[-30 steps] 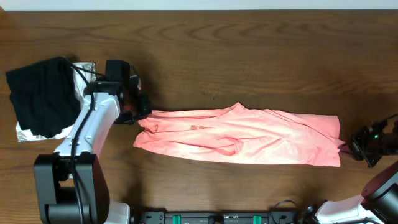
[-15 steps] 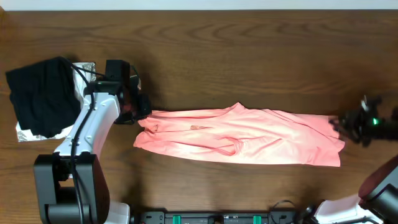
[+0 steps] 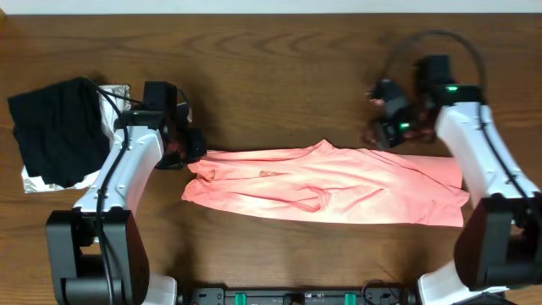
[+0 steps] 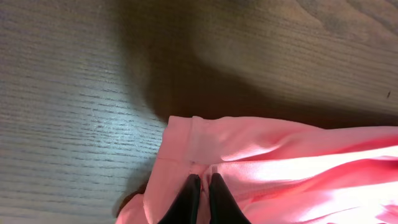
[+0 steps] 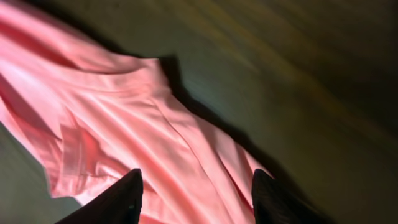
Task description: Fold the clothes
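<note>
1. Your salmon-pink short-sleeved T-shirt of thin fabric [image 3: 339, 186] lies as a long, creased band across the middle of the brown wooden table [image 3: 279, 68], running left to right. It lies much as it did a second ago; only the right end has shifted a little.
2. Your left gripper [image 3: 193, 157] sits at the T-shirt's left end, exactly where it was in both earlier frames. In the left wrist view, its fingers [image 4: 189, 199] are pressed almost together, pinching the T-shirt [image 4: 280, 168] at the pink edge.
3. The big change is your right arm. A second ago it was low at the table's right edge, just beside the T-shirt's right end. Half a second ago it had lifted toward that end's far corner. Now it has swung inward, and the right gripper [image 3: 381, 127] is at the far edge of the T-shirt, right of the middle.
4. The right wrist view is blurred. It shows the right gripper [image 5: 196, 186] with its two fingers spread wide and nothing held between them. Folds of the T-shirt [image 5: 112, 124] lie below the gap.
5. At the table's far left, the black folded garment [image 3: 55, 131] rests on a silvery-white patterned cloth [image 3: 34, 182]. Both are well apart from the T-shirt and have not moved.
</note>
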Available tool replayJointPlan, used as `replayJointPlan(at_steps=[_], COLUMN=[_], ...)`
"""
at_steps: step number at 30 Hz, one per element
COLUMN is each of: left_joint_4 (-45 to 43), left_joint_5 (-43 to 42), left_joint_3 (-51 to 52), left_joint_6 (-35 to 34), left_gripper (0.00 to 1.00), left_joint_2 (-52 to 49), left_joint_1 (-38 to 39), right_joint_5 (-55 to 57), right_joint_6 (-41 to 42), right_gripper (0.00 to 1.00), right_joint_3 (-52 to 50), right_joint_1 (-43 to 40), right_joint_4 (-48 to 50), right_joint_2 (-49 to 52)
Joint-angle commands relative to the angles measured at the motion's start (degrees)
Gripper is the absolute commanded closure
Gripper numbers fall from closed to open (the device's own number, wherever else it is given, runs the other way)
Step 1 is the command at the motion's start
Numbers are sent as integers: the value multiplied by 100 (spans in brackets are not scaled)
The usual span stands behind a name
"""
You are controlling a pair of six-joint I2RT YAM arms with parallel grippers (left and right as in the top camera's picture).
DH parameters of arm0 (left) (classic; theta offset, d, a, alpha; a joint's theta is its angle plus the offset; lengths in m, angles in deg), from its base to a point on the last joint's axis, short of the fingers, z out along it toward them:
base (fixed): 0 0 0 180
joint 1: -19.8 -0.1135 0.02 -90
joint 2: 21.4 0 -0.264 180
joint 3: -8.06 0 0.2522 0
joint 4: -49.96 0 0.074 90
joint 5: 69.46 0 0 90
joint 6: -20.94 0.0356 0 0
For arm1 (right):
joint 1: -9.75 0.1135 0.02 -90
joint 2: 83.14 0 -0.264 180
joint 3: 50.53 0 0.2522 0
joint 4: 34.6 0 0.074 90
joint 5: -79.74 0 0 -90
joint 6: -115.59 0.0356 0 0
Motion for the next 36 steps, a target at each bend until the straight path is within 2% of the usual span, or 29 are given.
replayJointPlan(at_steps=[1, 15, 19, 25, 36], left_joint_4=[28, 26, 26, 26, 26], left_joint_5=[114, 116, 116, 116, 114], left_joint_3=[20, 20, 20, 20, 20], left_joint_6=[-11, -11, -11, -11, -9], left_gripper=[94, 94, 94, 94, 94], left_joint_2=[66, 66, 66, 66, 66], left_joint_1=[-42, -42, -42, -42, -42], right_joint_5=[645, 581, 566, 535, 280], right_joint_6=[-651, -647, -647, -643, -643], right_gripper=[47, 51, 51, 60, 58], right_joint_3=[50, 50, 50, 50, -146], right_joint_1=[426, 1123, 1204, 1215, 1215], right_joint_4=[129, 621, 654, 640, 562], right_joint_2=[129, 1174, 1259, 1276, 1276])
